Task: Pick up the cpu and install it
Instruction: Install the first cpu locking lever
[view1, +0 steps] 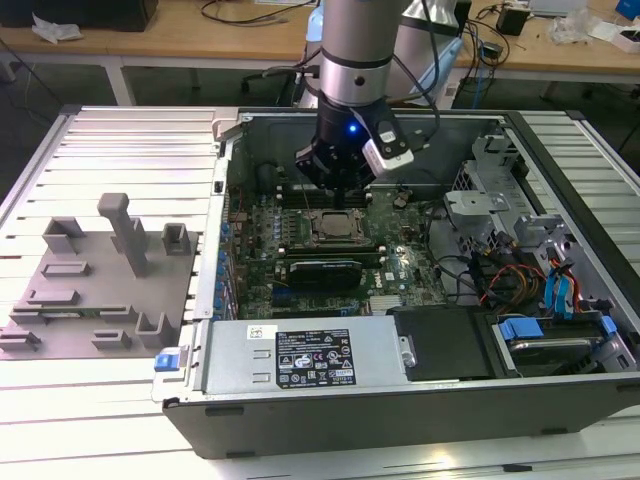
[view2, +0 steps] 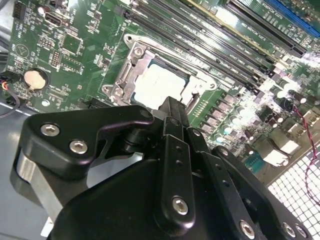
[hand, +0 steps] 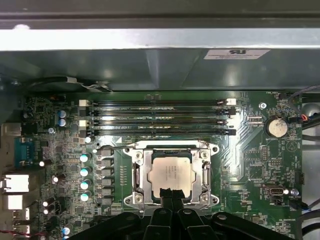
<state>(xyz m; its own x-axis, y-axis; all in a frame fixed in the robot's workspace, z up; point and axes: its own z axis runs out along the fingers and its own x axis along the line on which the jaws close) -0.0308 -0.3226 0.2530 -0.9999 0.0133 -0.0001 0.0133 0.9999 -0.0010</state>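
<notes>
Shows the cpu (hand: 170, 172) lying flat, silver top up, inside the metal socket frame (hand: 136, 175) near the middle of the green motherboard (hand: 245, 165). Puts the gripper (hand: 170, 193) directly over the chip's edge, black fingers (view2: 172, 112) pressed together and pinching nothing; cannot tell whether the tips touch the metal top. Sets four dark memory slots (hand: 160, 117) just beside the socket, with a round coin battery (hand: 276, 126) well apart on the same board. In the exterior view, has the arm (view1: 352, 60) reaching down from the far side into the open computer case (view1: 190, 420). Leaves a grey fixture block (view1: 90, 285) on the slatted table (view1: 90, 420), outside the case at the exterior view's left.
</notes>
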